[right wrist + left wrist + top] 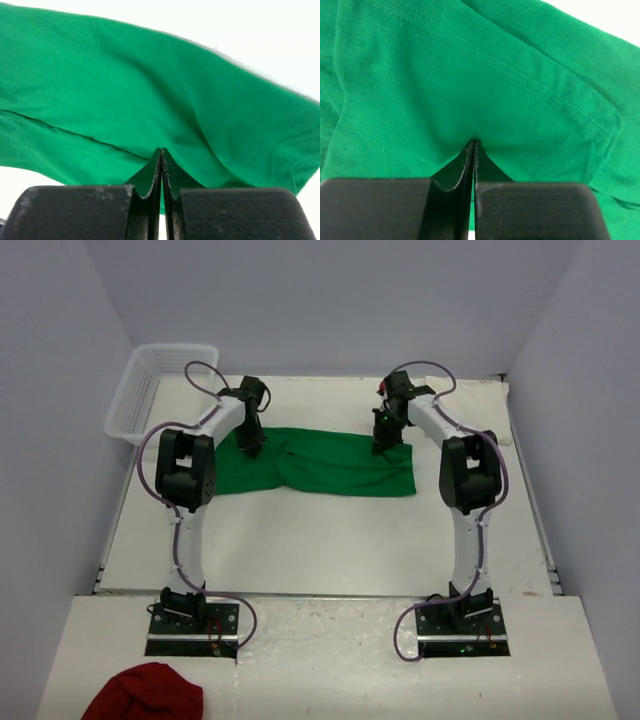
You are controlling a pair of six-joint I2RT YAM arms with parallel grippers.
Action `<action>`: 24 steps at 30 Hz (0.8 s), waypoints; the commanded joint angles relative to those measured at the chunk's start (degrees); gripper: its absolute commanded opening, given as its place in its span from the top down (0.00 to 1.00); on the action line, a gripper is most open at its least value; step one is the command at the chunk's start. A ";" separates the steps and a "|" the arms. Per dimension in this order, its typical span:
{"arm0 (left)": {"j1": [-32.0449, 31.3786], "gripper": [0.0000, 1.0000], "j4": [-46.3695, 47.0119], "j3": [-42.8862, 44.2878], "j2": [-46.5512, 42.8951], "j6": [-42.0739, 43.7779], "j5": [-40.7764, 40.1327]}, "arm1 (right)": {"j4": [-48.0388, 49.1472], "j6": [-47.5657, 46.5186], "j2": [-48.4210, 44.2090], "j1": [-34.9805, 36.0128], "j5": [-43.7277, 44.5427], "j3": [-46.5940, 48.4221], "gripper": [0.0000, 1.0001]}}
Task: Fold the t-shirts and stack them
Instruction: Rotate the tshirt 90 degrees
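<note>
The bright green t-shirt (325,468) lies folded into a wide band across the back half of the table. My left gripper (251,440) is shut on its far left edge; in the left wrist view the jaws (474,144) pinch green fabric (485,75) with a stitched hem above them. My right gripper (384,440) is shut on its far right edge; in the right wrist view the jaws (162,151) pinch a fold of the shirt (125,90). A pale cream cloth (497,405), probably the cream-white shirt, lies at the table's back right edge, partly behind the right arm.
A white mesh basket (150,390) stands at the back left corner. A dark red cloth (145,695) lies on the near ledge, left of the left arm's base. White table (320,540) shows between the shirt and the arm bases.
</note>
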 commanded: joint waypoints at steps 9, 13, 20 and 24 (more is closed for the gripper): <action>1.17 1.00 -0.83 3.42 3.20 -2.12 3.65 | -1.31 0.02 2.68 0.95 -3.50 -0.28 1.00; 1.52 1.00 -1.62 4.47 4.51 -1.24 3.22 | -1.22 0.72 1.89 1.47 -3.68 -3.01 1.00; 1.61 1.00 -2.50 5.18 4.78 1.13 1.99 | 0.53 2.74 -0.74 2.00 -4.56 -9.95 1.00; 1.61 1.00 -3.46 6.14 5.22 2.80 -0.64 | 3.16 5.02 -3.89 2.44 -3.50 -15.04 1.00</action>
